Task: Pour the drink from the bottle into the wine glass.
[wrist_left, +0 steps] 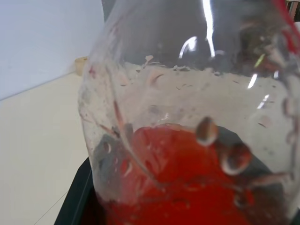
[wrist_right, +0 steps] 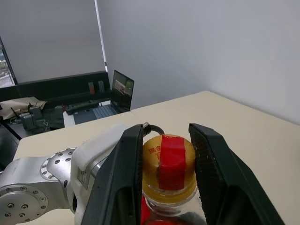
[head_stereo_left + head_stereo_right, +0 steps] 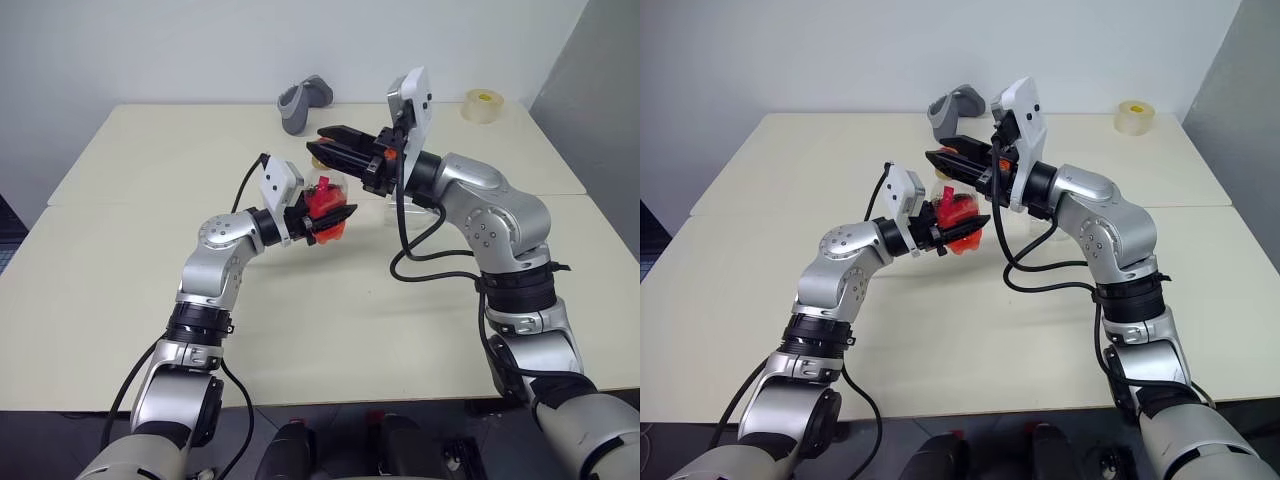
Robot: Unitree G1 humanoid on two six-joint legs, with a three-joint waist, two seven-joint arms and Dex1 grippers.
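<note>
My right gripper (image 2: 164,176) has its two black fingers (image 2: 119,183) drawn in on either side of the yellow cap (image 2: 168,164), which carries a strip of red tape; from the wrist view the pads look to be at or almost at the cap's sides, but I cannot tell whether they bear on it firmly. My left gripper (image 3: 322,217) is closed around the body of the bottle (image 3: 326,205) and holds it in the air above the table (image 3: 120,250), near the middle, with the red drink (image 1: 183,183) pooled in its lower part. The step in hand, as I judge it, is unscrewing the cap. To do it well I would confirm a square, even bite on the cap before turning, keep the left hold rigid so the body does not spin with the cap, and turn about the cap's own centre line — any sideways pull would tilt the neck. The bottle's long axis runs close to upright, neck and cap pointing up toward the right gripper — it should stay so until the cap is off. A clear stemmed glass (image 3: 395,205) seems to stand on the table just behind the right arm, mostly hidden.
</note>
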